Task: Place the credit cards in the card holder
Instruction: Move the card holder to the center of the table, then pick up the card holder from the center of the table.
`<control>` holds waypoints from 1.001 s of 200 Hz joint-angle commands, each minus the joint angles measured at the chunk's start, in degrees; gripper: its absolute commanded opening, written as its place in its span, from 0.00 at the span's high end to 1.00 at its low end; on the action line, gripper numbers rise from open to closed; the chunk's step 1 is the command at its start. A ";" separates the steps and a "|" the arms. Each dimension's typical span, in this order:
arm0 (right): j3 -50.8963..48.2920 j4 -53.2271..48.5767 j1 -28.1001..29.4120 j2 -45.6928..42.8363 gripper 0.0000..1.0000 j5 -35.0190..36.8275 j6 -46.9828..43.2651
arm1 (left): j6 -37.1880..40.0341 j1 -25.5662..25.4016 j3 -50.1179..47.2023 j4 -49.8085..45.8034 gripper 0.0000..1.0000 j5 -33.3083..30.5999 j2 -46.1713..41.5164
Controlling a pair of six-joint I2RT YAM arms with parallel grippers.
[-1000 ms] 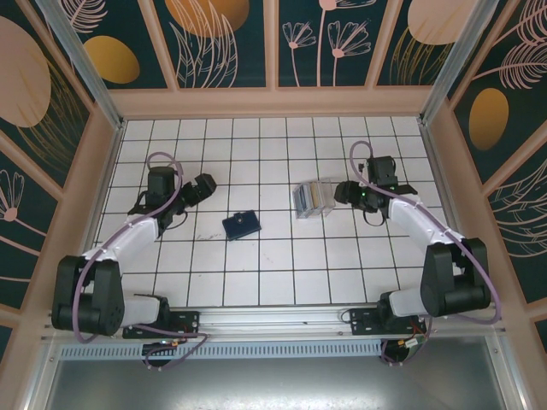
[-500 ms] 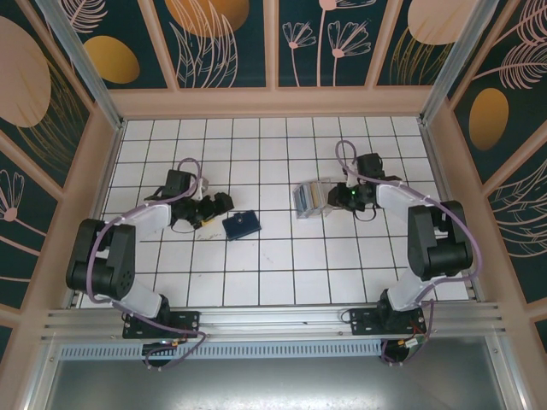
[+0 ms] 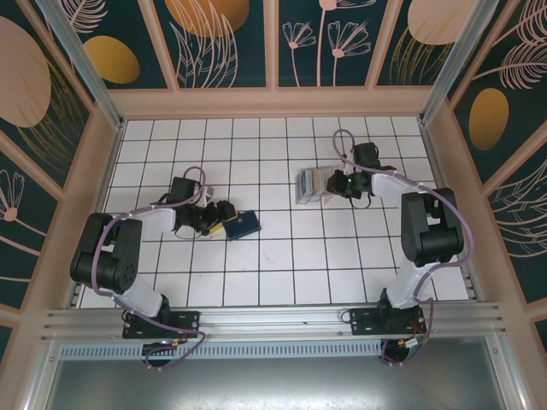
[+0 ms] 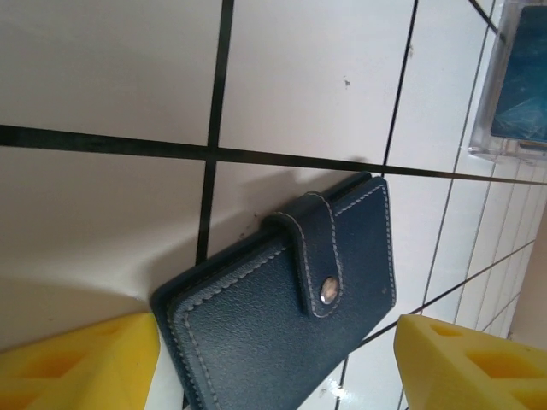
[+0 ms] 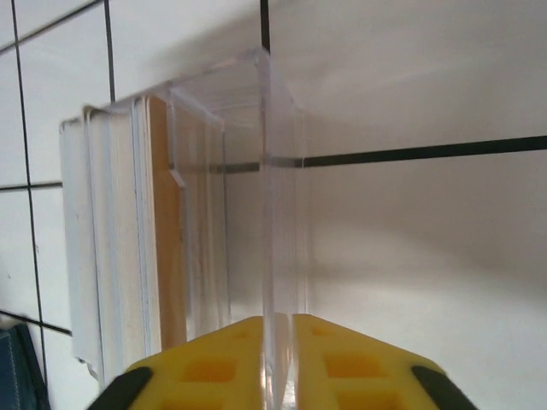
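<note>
Your left gripper point(image 4: 273, 363) is released, spread wide, with one yellow fingertip point(image 4: 81, 363) at each side of the holder point(image 4: 256, 333). The holder lies closed on the table point(image 4: 102, 68) right between them, cover up. The left fingertip sits against its edge or just beside it, and you cannot tell which. Its clasp tab point(image 4: 318, 256) lies folded flat over the cover, snap showing, a little ahead of the gripper. Well beyond the holder, ahead and to the right, stands the clear rack point(image 4: 489, 128) with a blue card point(image 4: 523, 77) inside it.

Your right gripper point(image 5: 278, 363) is nearly closed at the rack: its two fingertips point(image 5: 205, 371) are slightly apart, on either side of a thin clear wall that runs straight ahead from them. Just left of that wall come a few clear partitions, then the cards point(image 5: 158, 256) standing on edge in the rack, a beige one nearest the gripper and paler ones past it. Farther left, low beside the gripper, you can see a sliver of the navy holder on the table.

From above, the left gripper is at the holder's left end, the right gripper at the rack's right side, and holder and rack lie well apart
</note>
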 commanded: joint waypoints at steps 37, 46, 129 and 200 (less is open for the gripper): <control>-0.77 -3.40 -0.17 -9.92 0.60 5.12 -0.26 | 0.67 -1.04 -0.40 -1.38 0.43 2.75 -0.86; -1.29 -4.89 -0.20 -12.47 0.57 6.86 -0.65 | 1.36 -0.97 0.14 -3.01 0.47 2.13 -0.48; -4.51 -1.71 18.99 -18.09 0.52 2.62 -7.84 | 0.33 -4.42 5.13 -1.96 0.69 -0.10 5.78; -5.71 8.86 29.49 -1.99 0.51 -5.46 5.53 | -1.51 -4.38 5.97 0.48 0.76 -0.88 9.01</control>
